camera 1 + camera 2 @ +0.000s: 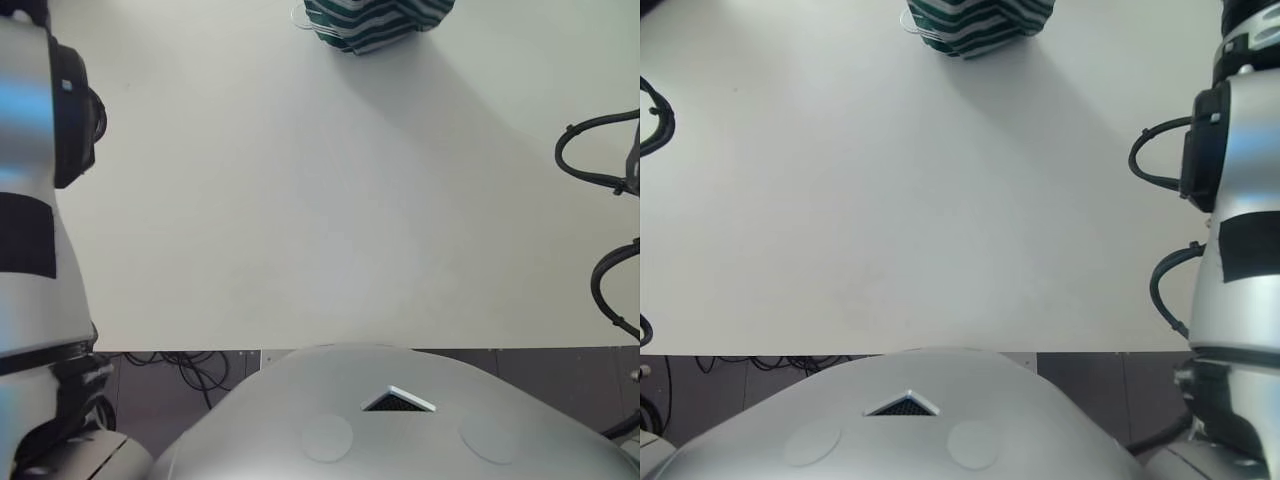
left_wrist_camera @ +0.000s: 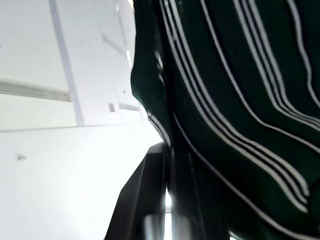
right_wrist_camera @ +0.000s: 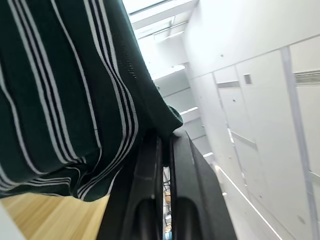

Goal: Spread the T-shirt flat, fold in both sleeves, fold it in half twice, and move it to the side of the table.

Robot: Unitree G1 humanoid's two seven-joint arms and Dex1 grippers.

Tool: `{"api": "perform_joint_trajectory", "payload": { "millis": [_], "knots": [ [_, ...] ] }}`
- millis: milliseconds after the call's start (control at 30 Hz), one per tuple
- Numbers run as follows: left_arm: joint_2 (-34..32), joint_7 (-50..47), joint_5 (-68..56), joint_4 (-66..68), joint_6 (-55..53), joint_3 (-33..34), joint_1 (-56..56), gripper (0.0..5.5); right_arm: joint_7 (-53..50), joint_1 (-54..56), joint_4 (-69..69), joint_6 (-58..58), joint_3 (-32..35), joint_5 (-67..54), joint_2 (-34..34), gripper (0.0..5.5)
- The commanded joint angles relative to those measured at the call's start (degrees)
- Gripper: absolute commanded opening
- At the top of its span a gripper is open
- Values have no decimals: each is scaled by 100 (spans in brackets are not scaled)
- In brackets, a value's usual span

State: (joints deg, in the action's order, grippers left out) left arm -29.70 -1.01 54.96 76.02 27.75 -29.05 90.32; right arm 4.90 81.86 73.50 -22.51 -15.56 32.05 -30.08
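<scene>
The T-shirt (image 1: 375,25) is dark green with thin white stripes. Its lower end shows at the far middle of the white table (image 1: 300,200), casting a shadow towards the right. Both arms rise past the sides of the head views, the left arm (image 1: 30,180) and the right arm (image 1: 1240,200). In the left wrist view my left gripper (image 2: 167,155) is shut on an edge of the T-shirt (image 2: 240,100), which drapes over it. My right gripper (image 3: 165,137) is likewise shut on a hem of the T-shirt (image 3: 60,90), the cloth pinched between its dark fingers.
Black cable loops (image 1: 600,160) hang by the right arm over the table's right side. More cables (image 1: 185,365) lie on the floor below the front edge. Wall panels and ceiling lights show behind the held cloth.
</scene>
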Motion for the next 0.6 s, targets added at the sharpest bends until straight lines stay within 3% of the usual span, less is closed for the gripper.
{"api": "perform_joint_trajectory", "payload": {
  "millis": [33,267,400,533,600],
  "knots": [
    [-60,-447,-28,186,-524,-81,286,0,-500,193,122,153,-97,145,-207,2],
    [-271,-1338,85,140,-391,-378,166,0,-1418,-207,-147,-523,-355,461,-475,2],
    [-749,-1469,-218,-204,656,-317,-421,0,-1164,-1283,-1145,-2078,-328,210,-859,2],
    [-2267,-718,-1397,-1997,2918,110,-2461,0,-518,-3809,-3328,-3748,-224,-689,-1790,2],
    [-3233,66,-2769,-3543,3477,75,-4052,0,48,-5231,-4392,-4235,-597,-1596,-2429,2]
  ]
}}
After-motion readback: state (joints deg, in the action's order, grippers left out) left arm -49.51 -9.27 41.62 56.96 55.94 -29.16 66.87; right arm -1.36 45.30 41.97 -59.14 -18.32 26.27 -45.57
